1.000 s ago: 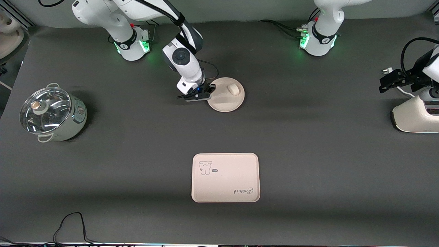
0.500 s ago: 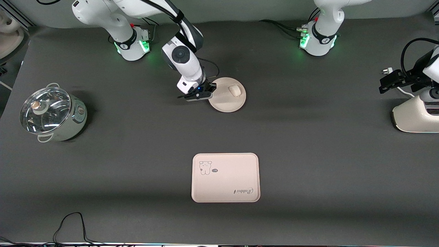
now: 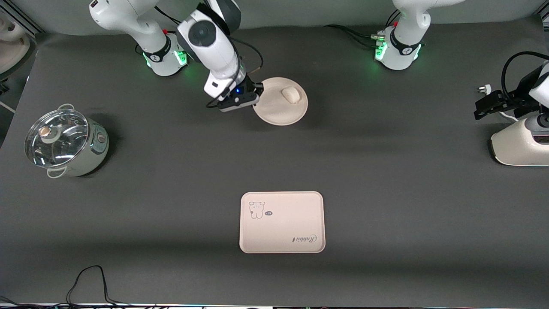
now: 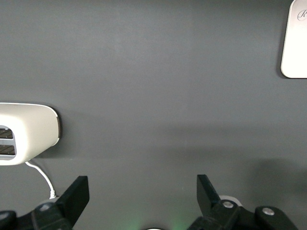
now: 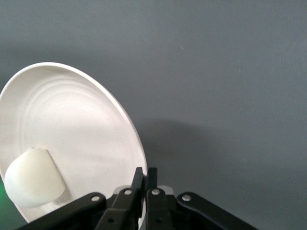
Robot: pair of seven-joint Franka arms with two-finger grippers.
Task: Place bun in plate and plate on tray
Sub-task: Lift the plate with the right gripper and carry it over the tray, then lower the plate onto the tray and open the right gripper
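- Front view: the right gripper [image 3: 256, 92] clamps its fingers on the rim of the round cream-beige plate [image 3: 281, 107], lifted off the dark tabletop [image 3: 386, 180] with the small off-white bun [image 3: 290, 95] aboard; next comes a level carry to the empty pinkish-cream rectangular tray [image 3: 282, 222], nearer the camera.
- Left wrist view: the left gripper [image 4: 143, 195] waits, fingers apart.
- Right wrist view: fingers together on the plate's edge; the bun sits inside.

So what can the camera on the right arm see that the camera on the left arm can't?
Only the right wrist view shows the round cream plate with the small off-white bun on it, its rim pinched by the shut right gripper. Only the left wrist view shows the open left gripper, a white appliance and the pinkish tray's corner. Both show the dark grey table.
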